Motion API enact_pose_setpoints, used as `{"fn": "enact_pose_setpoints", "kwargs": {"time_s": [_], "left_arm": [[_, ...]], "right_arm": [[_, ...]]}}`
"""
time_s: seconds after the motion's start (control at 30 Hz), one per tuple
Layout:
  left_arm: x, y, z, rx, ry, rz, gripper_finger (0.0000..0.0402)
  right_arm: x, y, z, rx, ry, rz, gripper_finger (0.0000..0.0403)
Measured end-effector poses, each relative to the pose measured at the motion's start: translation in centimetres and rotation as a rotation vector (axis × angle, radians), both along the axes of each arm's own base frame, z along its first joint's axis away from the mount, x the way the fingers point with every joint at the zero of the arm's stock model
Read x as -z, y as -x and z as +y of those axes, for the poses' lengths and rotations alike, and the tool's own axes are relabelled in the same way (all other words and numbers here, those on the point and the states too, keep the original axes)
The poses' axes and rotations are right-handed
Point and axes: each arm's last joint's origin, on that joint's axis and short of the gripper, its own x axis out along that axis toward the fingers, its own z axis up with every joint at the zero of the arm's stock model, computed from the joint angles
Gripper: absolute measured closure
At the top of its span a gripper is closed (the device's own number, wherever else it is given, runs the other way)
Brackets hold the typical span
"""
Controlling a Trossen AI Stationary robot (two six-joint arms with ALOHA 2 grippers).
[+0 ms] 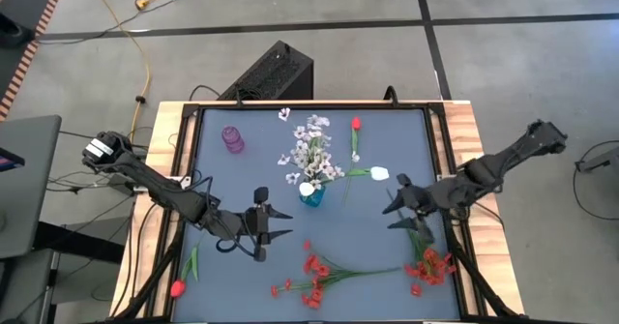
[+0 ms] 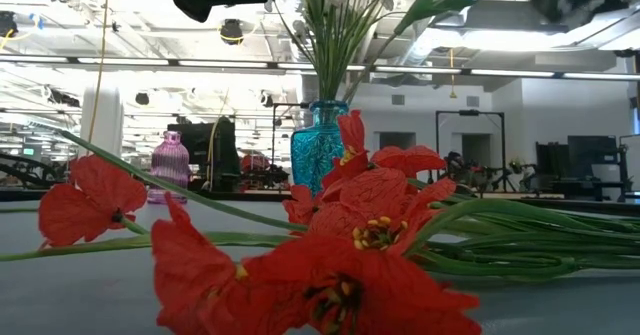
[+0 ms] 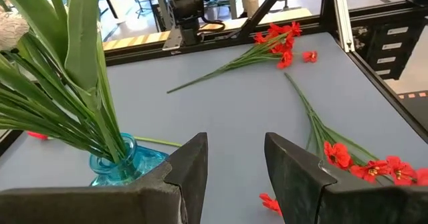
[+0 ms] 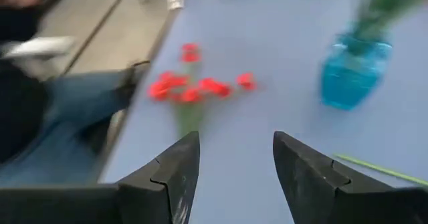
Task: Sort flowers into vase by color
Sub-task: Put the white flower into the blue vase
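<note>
I see a grey concrete floor (image 1: 319,5) crossed by dark lines around the table, with a yellow cable (image 1: 145,68) trailing over it and a black box (image 1: 276,73) just behind the table's far edge. Level across, the room is a wide white hall with long ceiling lights (image 2: 520,72), a white pillar (image 2: 100,120) and dark screens (image 2: 590,155) at the far wall.
</note>
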Motion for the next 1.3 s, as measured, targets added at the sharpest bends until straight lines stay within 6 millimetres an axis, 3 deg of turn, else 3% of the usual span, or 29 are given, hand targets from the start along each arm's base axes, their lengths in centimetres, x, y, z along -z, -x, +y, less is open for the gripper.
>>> {"fn": "enact_pose_setpoints", "kwargs": {"time_s": [0.27,0.5,0.97,1.3], "left_arm": [[0.0,0.0,0.1,-0.004,-0.004,0.0,0.0263],[0.0,-0.2,0.4,-0.022,-0.002,-0.002,0.0263],[-0.1,-0.4,0.9,-0.039,-0.003,-0.01,0.0263],[-0.1,-0.5,0.9,-0.039,0.014,-0.01,0.0263]], "right_arm": [[6.9,-1.2,-1.5,0.239,0.072,-0.21,0.0188],[9.4,-0.7,-3.2,0.328,0.075,-0.537,0.0188],[11.3,-3.2,-4.3,0.4,0.119,-0.661,0.0188],[11.0,-8.1,-4.7,0.387,0.18,-0.725,0.0188]]}}
